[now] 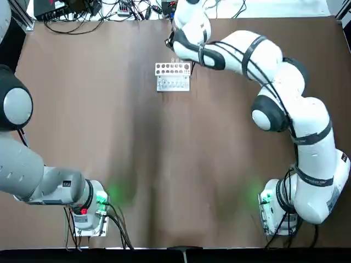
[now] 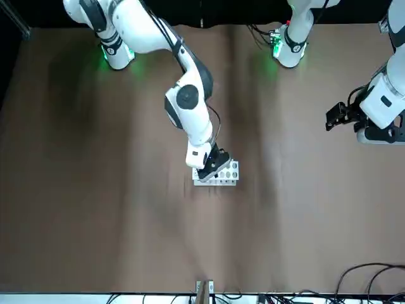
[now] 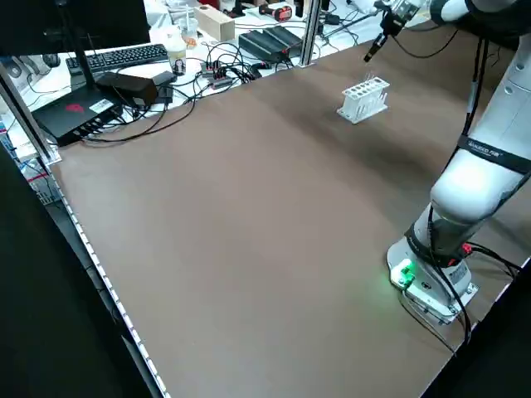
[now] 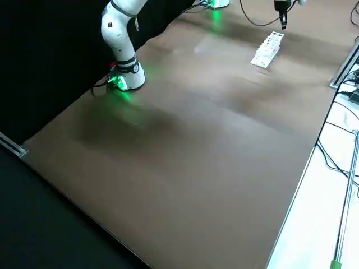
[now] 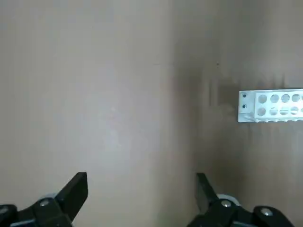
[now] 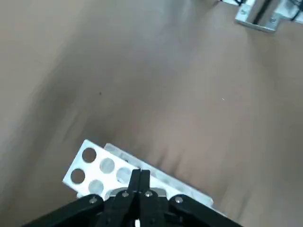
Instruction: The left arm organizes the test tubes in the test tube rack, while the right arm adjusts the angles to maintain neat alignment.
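The white test tube rack [image 1: 173, 75] stands at the far middle of the brown table, with two rows of round holes in its top plate [image 6: 97, 168]. My right arm reaches across to it. Its gripper [image 6: 140, 177] hangs shut just above the rack's middle, with nothing visible between its fingers. No test tubes can be made out. The left arm is drawn back at the table's left side; its gripper [image 5: 142, 189] is open and empty, well above the table, and the rack [image 5: 272, 106] shows far off in its wrist view.
Cables and electronics [image 1: 98, 10] crowd the strip beyond the table's far edge, and a keyboard [image 3: 124, 56] lies there too. The two green-lit arm bases [image 1: 90, 211] [image 1: 277, 211] stand at the near edge. Wide brown table surface [image 1: 164, 164] stretches between the bases and the rack.
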